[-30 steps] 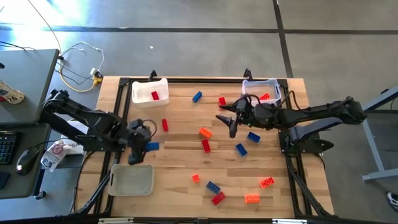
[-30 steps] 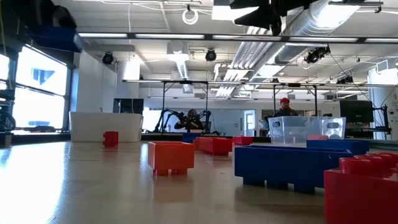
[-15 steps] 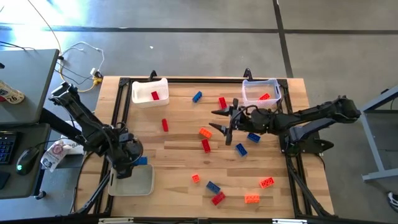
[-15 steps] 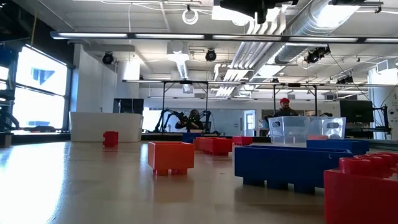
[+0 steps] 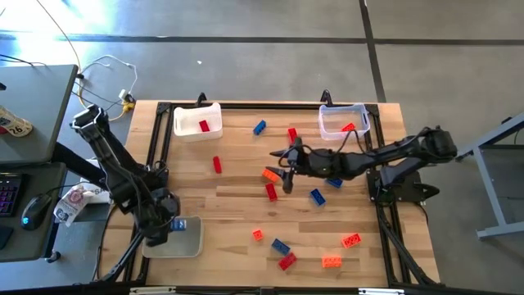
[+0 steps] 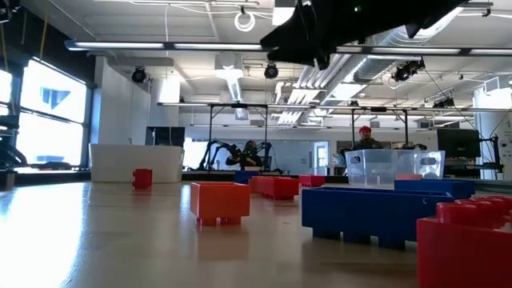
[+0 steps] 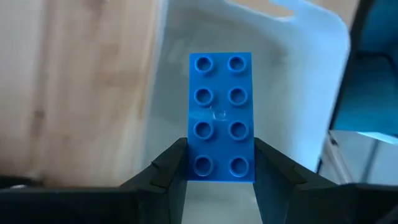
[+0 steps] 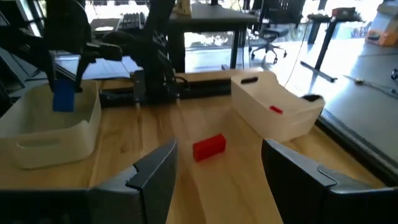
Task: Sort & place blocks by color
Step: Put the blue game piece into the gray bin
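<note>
My left gripper [image 5: 164,229] is shut on a blue brick [image 7: 221,115] over the whitish near-left tray [image 5: 187,244]. The right wrist view shows this brick [image 8: 63,96] hanging above the tray [image 8: 50,134]. My right gripper [image 5: 282,170] is open above the middle of the table, beside an orange brick [image 5: 269,174] and a red brick [image 5: 271,192]. Between its fingers [image 8: 152,174] a red brick [image 8: 209,147] shows farther off on the wood. Other red, blue and orange bricks lie scattered on the table. My left gripper pinches the blue brick's two long sides [image 7: 194,158] between its two fingers, near one end of the brick. The fingers come from above, pointing steeply down. The brick hangs below them, clear of the tray, its studded face toward the wrist.
A whitish tray [image 5: 197,115] at the far left holds one red brick [image 5: 204,125]. A clear tray [image 5: 344,115] at the far right holds a reddish brick [image 5: 349,127]. Several bricks lie near the front edge [image 5: 286,260]. A person stands in the room beyond [image 6: 366,138].
My left gripper has swung toward the table's near edge and sunk, turning as it went. It has carried the blue brick from beside the near-left tray to over it. My right gripper has come down and toward the table's left, nearer the orange brick, staying open.
</note>
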